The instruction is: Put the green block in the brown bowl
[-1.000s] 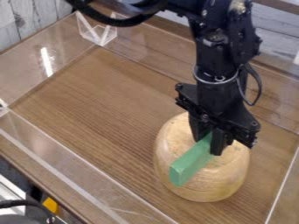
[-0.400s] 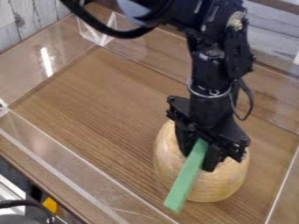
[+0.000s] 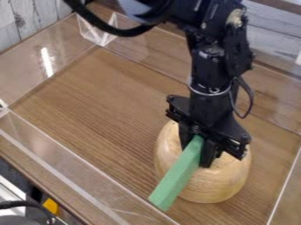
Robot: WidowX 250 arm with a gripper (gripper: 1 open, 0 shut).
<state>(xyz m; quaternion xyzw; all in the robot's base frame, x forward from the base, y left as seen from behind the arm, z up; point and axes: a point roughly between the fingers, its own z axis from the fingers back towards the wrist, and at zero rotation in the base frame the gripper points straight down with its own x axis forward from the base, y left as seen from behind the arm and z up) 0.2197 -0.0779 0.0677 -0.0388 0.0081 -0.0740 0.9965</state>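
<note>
Slightly more green on show than a second ago: slipped down and out toward the near left, with more length clear of the claw (image 3: 213, 148). Leaves the green block (image 3: 179, 175) slanting over the near-left flank of the brown bowl (image 3: 221, 180), upper end tucked up between the fingers, lower end hanging past the bowl's edge just above the surface (image 3: 106, 97); cannot tell whether touching it. Clenched now, pointing straight down over the bowl's top, and by the look of it gripping only the block's upper tip. Not good news for the task: leaning on the bowl's outside, not resting inside it, and held by less than before. Probably calls for a lift and a fresh placement over the bowl's middle before letting go; otherwise likely to slide off onto the wood.
</note>
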